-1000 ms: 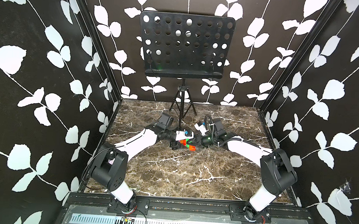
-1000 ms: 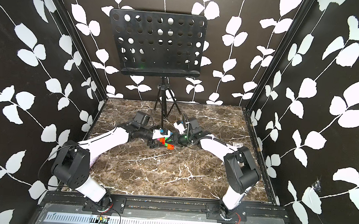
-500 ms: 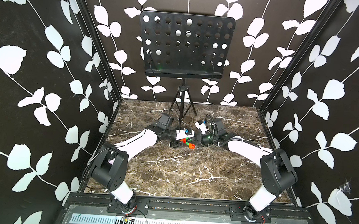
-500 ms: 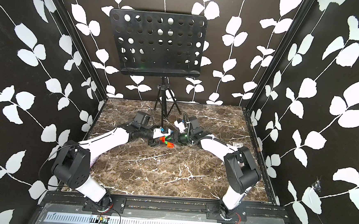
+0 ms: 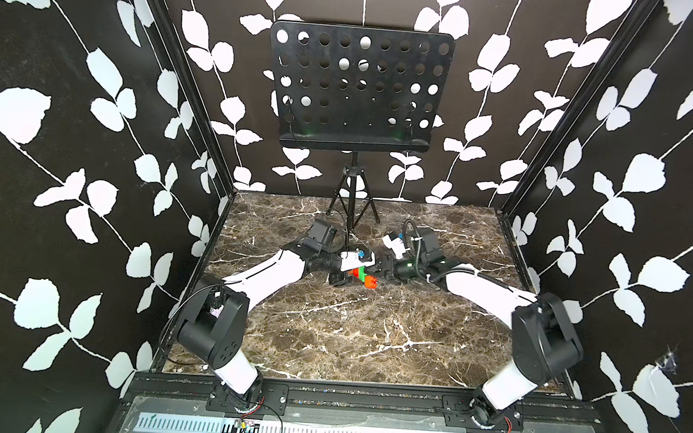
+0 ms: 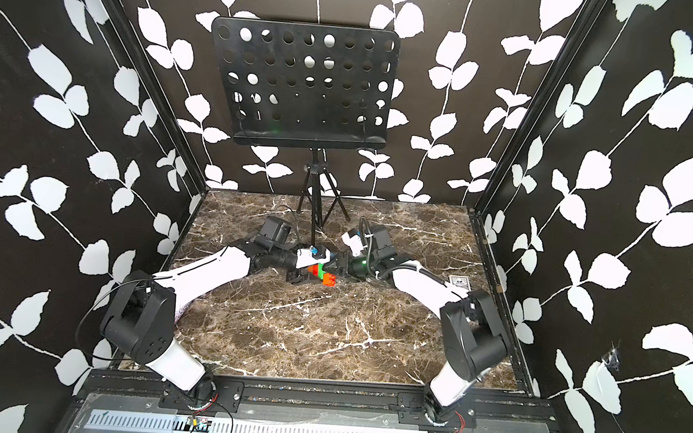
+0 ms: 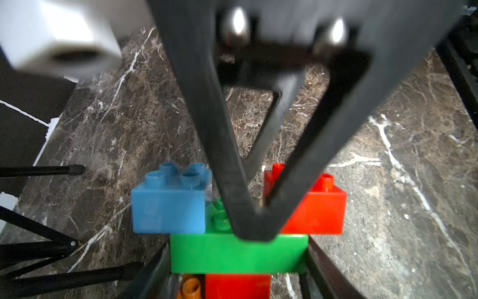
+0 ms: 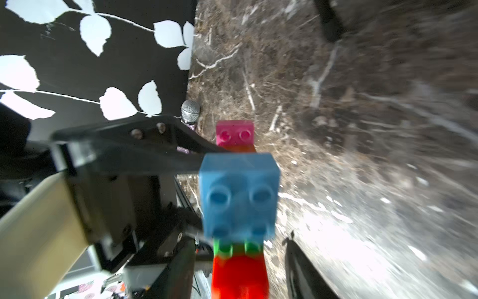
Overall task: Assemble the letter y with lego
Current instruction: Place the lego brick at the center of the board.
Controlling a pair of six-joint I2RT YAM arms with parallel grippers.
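Table (image 5: 371, 330) with music stand (image 5: 358, 90) at 12 o'clock. Near centre, letter y (image 5: 361, 274) between both arms; looks fully built. Left pincer (image 5: 349, 272), reaching from 9 o'clock, seemingly clamped on green bar (image 7: 238, 253), with blue brick (image 7: 168, 204) and red brick (image 7: 315, 209) seated on top. Right pincer (image 5: 380, 269), from 3 o'clock, released, one finger still on either side of the letter. Could snag a tip when backing out, popping it off or twisting everything loose; pink brick (image 8: 234, 133) at stem end looks likeliest to drop.

Black leaf-printed walls (image 5: 71, 167) enclose a brown marble floor (image 5: 350, 329) bearing a perforated black music stand (image 5: 353, 141).
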